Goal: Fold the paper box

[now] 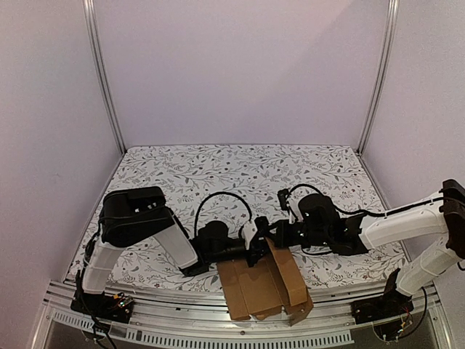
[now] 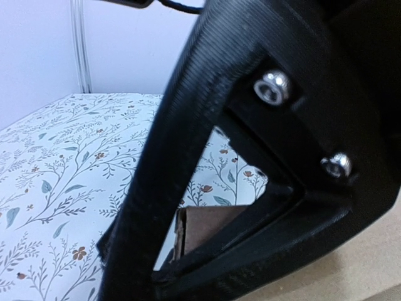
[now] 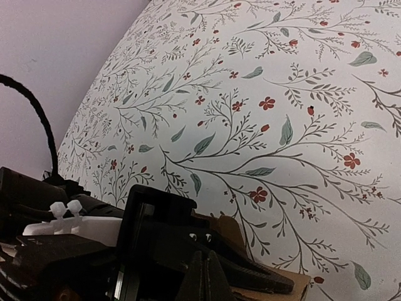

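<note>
The paper box [image 1: 261, 287] is a brown cardboard sheet lying at the table's near edge, with its right flap raised. Both grippers meet at its far edge. My left gripper [image 1: 256, 249] reaches in from the left. In the left wrist view a black frame with two screws fills the picture. A piece of the cardboard [image 2: 210, 224] shows through it, and more tan board [image 2: 357, 276] shows at the lower right. My own jaws there are hidden. My right gripper [image 3: 207, 276] has its fingertips pressed together just above the cardboard [image 3: 294, 283], beside the left gripper's black finger [image 3: 250, 271].
The floral table cloth [image 1: 240, 174] covers the table behind the box. Metal posts [image 1: 105, 73] and pale walls close in the sides and back. A metal rail [image 1: 218, 323] runs along the near edge under the box. A black cable [image 3: 31, 113] loops at the left.
</note>
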Action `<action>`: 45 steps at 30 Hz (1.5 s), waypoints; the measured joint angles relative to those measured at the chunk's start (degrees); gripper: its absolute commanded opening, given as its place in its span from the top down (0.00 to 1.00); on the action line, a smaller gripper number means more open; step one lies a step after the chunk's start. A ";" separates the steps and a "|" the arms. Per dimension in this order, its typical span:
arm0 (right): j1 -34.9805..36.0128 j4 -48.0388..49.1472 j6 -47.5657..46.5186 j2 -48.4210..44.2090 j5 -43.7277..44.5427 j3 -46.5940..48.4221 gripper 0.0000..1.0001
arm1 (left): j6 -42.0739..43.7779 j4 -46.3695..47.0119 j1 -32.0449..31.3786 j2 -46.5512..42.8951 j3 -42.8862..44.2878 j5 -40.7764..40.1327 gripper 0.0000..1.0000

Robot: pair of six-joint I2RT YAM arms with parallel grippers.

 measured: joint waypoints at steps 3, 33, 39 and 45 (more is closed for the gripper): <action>0.00 -0.02 0.13 -0.31 0.02 -0.28 1.00 | 0.20 -0.02 0.00 0.22 0.26 0.35 0.84; 0.09 -8.22 1.16 -11.65 2.12 -1.14 0.86 | 5.86 -0.24 -0.15 -1.73 -2.36 -2.56 1.00; 0.09 -10.03 2.12 -11.19 1.25 -2.60 0.92 | 5.90 -0.22 -0.17 -1.73 -2.51 -2.78 0.94; 0.09 -10.12 2.29 -9.73 0.28 -2.60 0.95 | 6.32 0.04 -0.20 -1.70 -3.04 -3.02 0.83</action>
